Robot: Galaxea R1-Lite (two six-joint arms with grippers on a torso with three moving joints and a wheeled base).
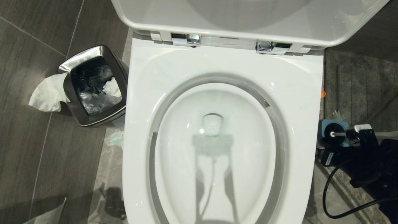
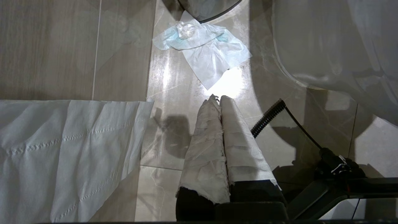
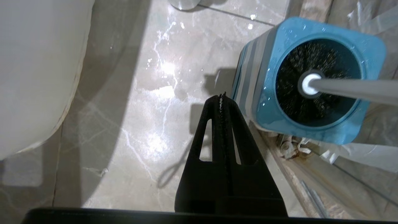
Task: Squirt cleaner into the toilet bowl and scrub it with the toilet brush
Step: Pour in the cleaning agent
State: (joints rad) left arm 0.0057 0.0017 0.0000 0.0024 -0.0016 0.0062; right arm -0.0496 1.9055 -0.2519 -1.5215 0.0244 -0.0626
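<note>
- Right gripper point(image 3: 221, 97) pinched closed, empty, hanging over the floor just beside the holder point(image 3: 307, 81) at the toilet bowl's point(image 1: 217, 149) 3 o'clock.
- Toilet brush point(image 3: 311, 84) sits in it.
- Left gripper point(image 2: 217, 101) closed too.

Toilet brush point(image 1: 333, 134) in holder point(image 1: 325, 129), right of toilet bowl point(image 1: 298, 124).

Right gripper point(image 3: 222, 96) fingers pressed together, slanting nearer level than down; left gripper point(image 2: 217, 99) likewise.

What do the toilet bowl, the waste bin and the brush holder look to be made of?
Toilet bowl: glossy white ceramic, judging by sharp highlights. Waste bin: brushed steel, going by its mirror-like rim. Brush holder: probably smooth blue plastic, wet with droplets.
</note>
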